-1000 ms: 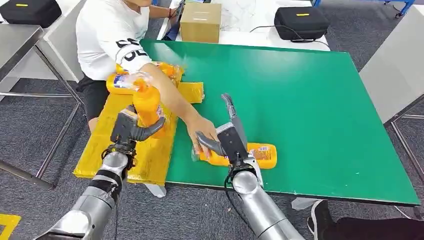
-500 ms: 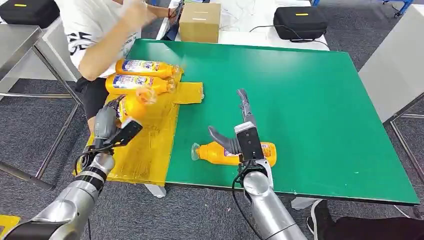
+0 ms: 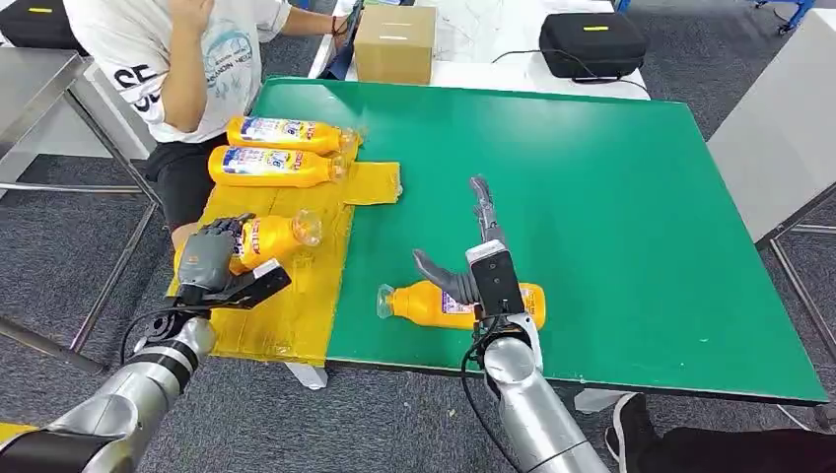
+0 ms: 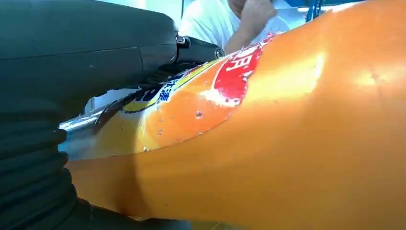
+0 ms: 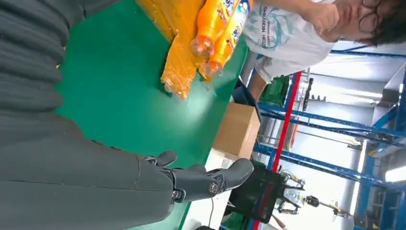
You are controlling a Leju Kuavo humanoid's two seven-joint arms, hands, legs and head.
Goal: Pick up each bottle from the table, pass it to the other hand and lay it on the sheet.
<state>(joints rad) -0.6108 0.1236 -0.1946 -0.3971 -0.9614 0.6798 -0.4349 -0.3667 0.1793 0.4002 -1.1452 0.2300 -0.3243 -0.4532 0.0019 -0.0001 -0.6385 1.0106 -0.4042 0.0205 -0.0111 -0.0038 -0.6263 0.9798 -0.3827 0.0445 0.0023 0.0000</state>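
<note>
Around the yellow plastic sheet's (image 3: 296, 315) middle, the left hand (image 3: 209, 258) has lowered its gripped orange plastic bottle (image 3: 276, 235) flat, ready for release, while the right hand (image 3: 473, 268) hovers open.

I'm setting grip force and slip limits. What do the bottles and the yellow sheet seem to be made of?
The bottle by the right robot hand looks like clear glossy plastic: see-through neck, orange contents, printed label. The yellow sheet looks like thin plastic film or bubble-wrap type padding, judging by its wrinkles and sheen; which one is unclear.
</note>
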